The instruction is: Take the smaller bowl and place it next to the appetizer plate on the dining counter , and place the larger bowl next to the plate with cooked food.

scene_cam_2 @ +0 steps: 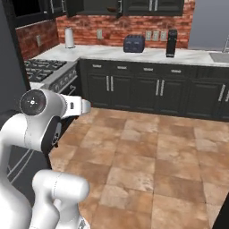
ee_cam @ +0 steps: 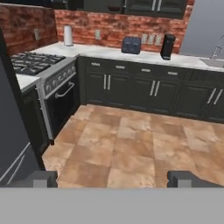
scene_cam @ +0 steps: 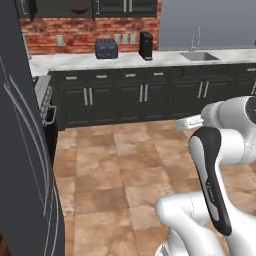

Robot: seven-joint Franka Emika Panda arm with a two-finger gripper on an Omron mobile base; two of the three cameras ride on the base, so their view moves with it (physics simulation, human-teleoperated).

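Brown floor tiles (scene_cam: pixel 115 165) spread across the left base view below dark cabinets (scene_cam: pixel 140 97), with a toaster (scene_cam: pixel 106 48) at upper centre. Right base view: stove (scene_cam_2: pixel 42 69) at left, white arm (scene_cam_2: pixel 40 120) lower left. Hand view: gripper (ee_cam: pixel 113 178) fingertips (ee_cam: pixel 41 178) wide apart, empty, above tiles; neither bowl can be told.

base views: behind arm, left/right | hand view: forward, low | shared: toaster (scene_cam: pixel 106 48), far
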